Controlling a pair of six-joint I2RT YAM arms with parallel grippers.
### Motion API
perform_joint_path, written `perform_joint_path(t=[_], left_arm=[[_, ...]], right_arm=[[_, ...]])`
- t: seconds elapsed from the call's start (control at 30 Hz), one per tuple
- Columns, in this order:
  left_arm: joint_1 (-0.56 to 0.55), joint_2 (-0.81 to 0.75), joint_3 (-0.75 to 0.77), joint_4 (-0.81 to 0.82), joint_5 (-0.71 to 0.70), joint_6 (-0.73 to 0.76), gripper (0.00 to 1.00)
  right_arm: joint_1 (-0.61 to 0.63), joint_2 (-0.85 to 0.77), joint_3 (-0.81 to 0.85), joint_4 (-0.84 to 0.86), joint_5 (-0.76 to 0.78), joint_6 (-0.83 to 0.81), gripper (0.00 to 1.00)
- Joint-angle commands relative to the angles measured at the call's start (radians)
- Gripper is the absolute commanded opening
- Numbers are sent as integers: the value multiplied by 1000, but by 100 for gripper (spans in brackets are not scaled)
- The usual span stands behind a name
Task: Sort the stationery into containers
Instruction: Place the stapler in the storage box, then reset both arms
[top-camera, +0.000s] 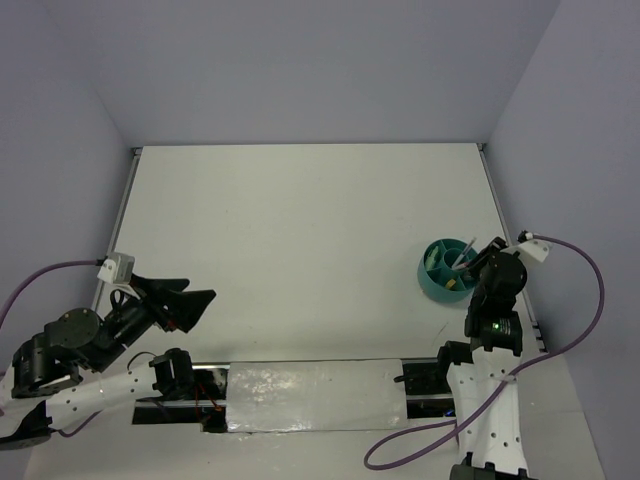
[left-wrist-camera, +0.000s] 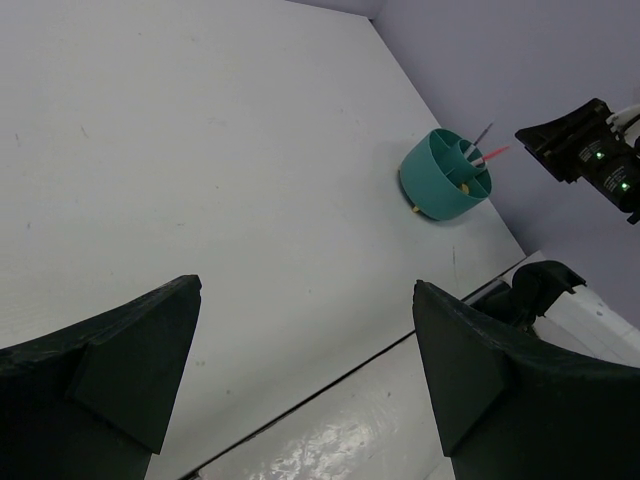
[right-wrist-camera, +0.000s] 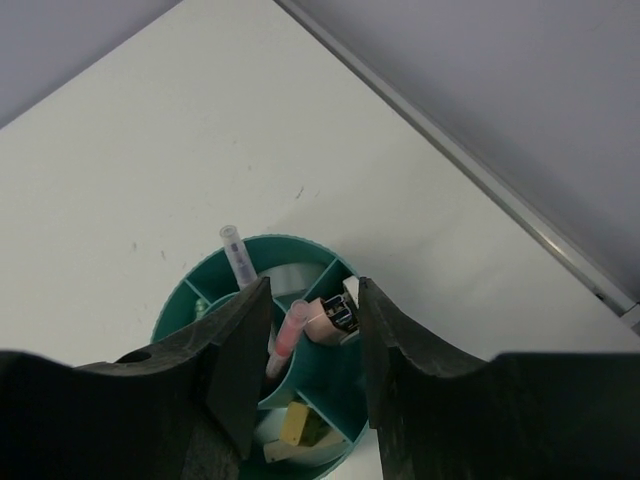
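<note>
Right wrist: right hand (right-wrist-camera: 313, 290) half-open, empty, above teal cup (right-wrist-camera: 285, 240) holding pens (right-wrist-camera: 237, 260) and mini stapler (right-wrist-camera: 338, 314), so sorting looks done; left hand (left-wrist-camera: 306, 288) wide open, empty, parked near-left.

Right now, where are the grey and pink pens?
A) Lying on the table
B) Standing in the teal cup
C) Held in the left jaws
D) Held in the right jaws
B: the grey pen and the pink pen both stand inside the cup, their tops sticking up above its rim.

White table (top-camera: 300, 230) (faintly scuffed), lilac walls (top-camera: 300, 60), glossy strip (top-camera: 315, 395) at near edge
</note>
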Motion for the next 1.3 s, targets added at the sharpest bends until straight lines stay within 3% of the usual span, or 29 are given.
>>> perform_joint_path(t=[0.0,0.1,0.17,0.2,0.3,0.4,0.53,0.8,0.9,0.97,1.0,1.07,1.13,1.27], left_arm=[[-4,24,12,19,-33,4,99],[-6,50,15,6,-55,-12,99],[-6,75,20,-5,-69,-18,99],[-6,90,24,-11,-75,-20,99],[-6,121,47,-45,-142,-53,99],[-6,200,84,-129,-258,-134,99],[-4,346,168,-307,-415,-277,99],[-3,693,444,-571,-599,-449,99],[31,787,504,-507,-592,-400,99],[135,810,498,-382,-488,-232,99],[195,799,462,-206,-416,-76,99],[396,787,417,-87,-179,9,99],[567,788,383,-59,-97,39,99],[692,735,341,-109,-95,59,99]], right_arm=[[7,-36,39,-30,-20,40,48],[8,-29,99,-63,-52,40,62],[7,-18,139,-85,-59,31,82],[8,-15,171,-98,-54,29,99],[7,-16,257,-142,-59,20,100],[7,22,394,-204,-159,-46,100],[13,100,596,-404,-259,-135,100],[200,-19,795,-584,-395,-161,100],[309,-25,893,-671,-379,-201,100],[373,-38,929,-728,-289,-215,100],[395,-56,944,-751,-252,-215,100],[428,-82,937,-761,-162,-216,100],[468,-116,924,-785,-120,-218,100],[514,-170,938,-823,-89,-226,100]])
